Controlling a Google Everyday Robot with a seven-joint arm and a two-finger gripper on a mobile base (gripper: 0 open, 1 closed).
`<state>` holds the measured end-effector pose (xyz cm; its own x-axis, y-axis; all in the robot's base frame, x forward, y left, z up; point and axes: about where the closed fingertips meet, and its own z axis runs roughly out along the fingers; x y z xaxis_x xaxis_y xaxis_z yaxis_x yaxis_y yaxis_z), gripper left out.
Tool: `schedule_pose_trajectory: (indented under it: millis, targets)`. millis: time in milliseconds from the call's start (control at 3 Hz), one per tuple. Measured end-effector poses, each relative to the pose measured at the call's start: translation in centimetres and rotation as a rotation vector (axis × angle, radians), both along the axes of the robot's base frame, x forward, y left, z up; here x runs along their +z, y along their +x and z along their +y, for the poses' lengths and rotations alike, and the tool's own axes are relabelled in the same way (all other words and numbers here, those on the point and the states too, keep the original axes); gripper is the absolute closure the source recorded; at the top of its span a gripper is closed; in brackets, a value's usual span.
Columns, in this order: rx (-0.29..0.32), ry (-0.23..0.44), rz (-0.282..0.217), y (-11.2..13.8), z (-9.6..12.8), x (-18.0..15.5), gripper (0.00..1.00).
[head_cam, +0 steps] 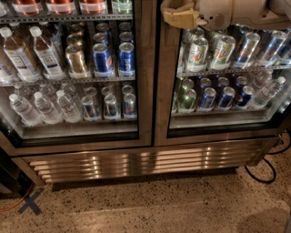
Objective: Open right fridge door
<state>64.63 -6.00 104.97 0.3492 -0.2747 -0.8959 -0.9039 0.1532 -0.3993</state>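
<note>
The fridge [136,164] fills the view, with both glass doors closed. The right fridge door [166,95] has a brown frame, and cans and a few bottles show on the shelves behind its glass. My gripper [178,13], tan-coloured on a white arm, is at the top of the view. It reaches in from the right and sits in front of the right door's left frame edge, near the seam between the doors. The left door [144,68] shows water bottles and cans behind it.
A louvred steel grille [91,166] runs along the fridge base. A black cable [268,170] loops on the speckled floor at the right. A dark X mark [29,205] and an orange cable [11,207] lie at the lower left.
</note>
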Motion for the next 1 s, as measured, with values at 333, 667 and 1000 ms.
schedule_pose_trajectory:
  millis: [333,667,1000]
  targets:
    - [0.0,0.0,0.0,0.06,-0.35,0.25,1.0]
    - [0.0,0.0,0.0,0.06,-0.45,0.34,1.0]
    - [-0.019,-0.001,-0.003,-0.8,-0.48,1.07,1.0]
